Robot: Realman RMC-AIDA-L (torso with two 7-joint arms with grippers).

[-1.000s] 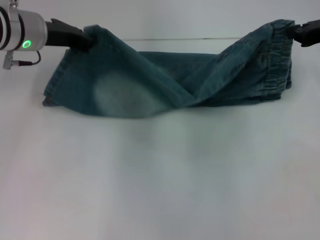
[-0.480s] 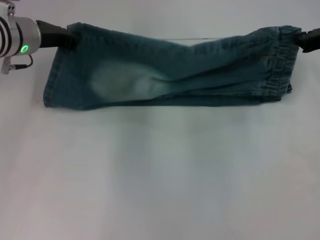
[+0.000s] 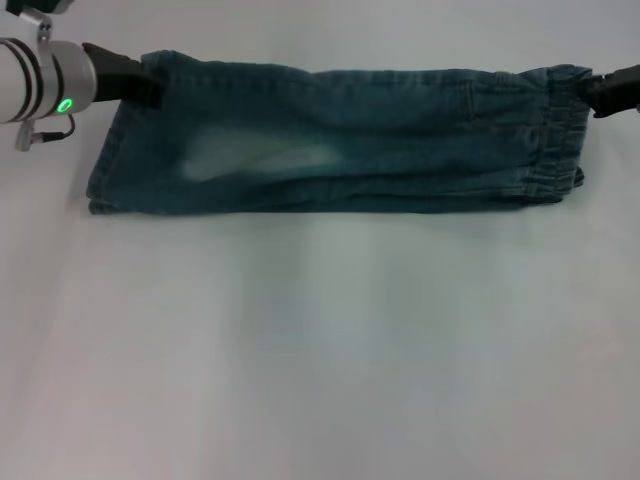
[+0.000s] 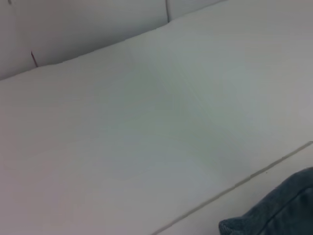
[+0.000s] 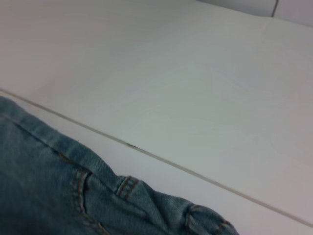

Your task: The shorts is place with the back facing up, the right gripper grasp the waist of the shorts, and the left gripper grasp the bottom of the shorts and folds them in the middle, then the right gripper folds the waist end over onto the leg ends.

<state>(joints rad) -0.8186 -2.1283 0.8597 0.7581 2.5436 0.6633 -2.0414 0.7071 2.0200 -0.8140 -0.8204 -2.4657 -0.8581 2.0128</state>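
Left hand [image 3: 150,82] is clenched on the shorts [image 3: 340,140] at the hem corner, right hand [image 3: 596,95] at the waist. Denim is soft & limp, so best to grip the thick seams.

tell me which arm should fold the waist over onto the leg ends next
Right. The right pincer already grips the waist of the shorts; the left pincer holds the opposite hem end.

White tabletop [image 3: 320,350] (matte, evenly lit); thin seam line [image 5: 161,161] crosses it; pale panelled wall [image 4: 88,24] behind.
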